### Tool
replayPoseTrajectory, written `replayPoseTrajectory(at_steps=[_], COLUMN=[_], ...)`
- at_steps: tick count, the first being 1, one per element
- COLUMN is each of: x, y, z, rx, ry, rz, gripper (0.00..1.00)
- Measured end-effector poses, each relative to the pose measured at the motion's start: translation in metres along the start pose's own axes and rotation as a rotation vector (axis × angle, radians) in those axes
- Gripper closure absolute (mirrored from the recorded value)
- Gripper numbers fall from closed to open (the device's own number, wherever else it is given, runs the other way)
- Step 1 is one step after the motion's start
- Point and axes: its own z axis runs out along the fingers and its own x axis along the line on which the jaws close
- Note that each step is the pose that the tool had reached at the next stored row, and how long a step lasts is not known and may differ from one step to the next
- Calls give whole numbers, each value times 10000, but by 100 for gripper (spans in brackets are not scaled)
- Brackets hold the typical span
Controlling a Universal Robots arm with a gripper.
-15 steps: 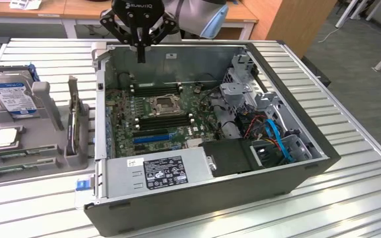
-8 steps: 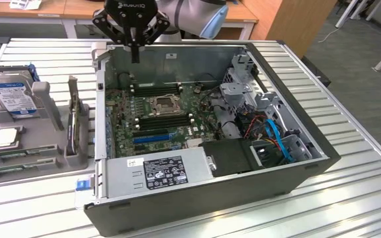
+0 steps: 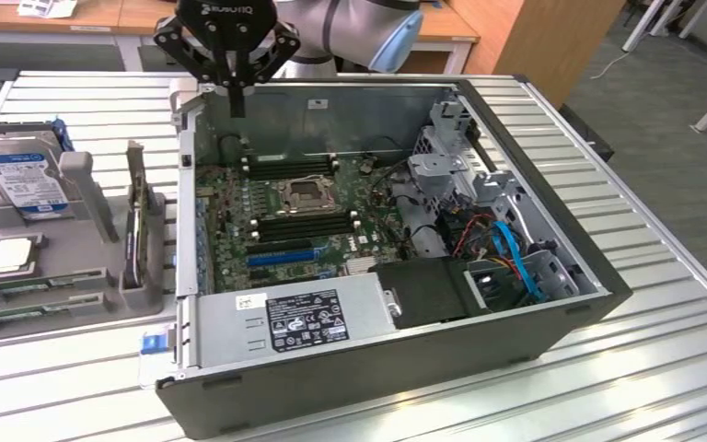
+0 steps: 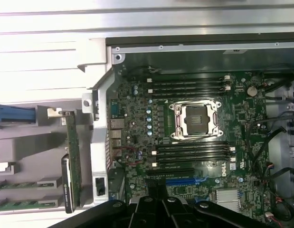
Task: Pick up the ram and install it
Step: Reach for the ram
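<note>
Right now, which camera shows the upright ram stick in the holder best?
The wrist view: the ram shows its long green edge beside the case. The exterior view shows it obliquely, standing in the grey holder.

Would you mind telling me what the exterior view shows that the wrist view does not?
The exterior view adds the hard drive, the processor chip, the power supply and the blue cables. Both views show the round coin cell on the motherboard. Both share the gripper, the ram standing in its holder outside the case, and the empty processor socket.
</note>
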Motion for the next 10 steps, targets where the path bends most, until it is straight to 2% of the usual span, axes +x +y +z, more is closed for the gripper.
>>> replayPoseTrajectory(at_steps=[10], x=[238], y=[-17], z=[-2], rx=[0], ry=[-1], rz=[4], gripper=[90])
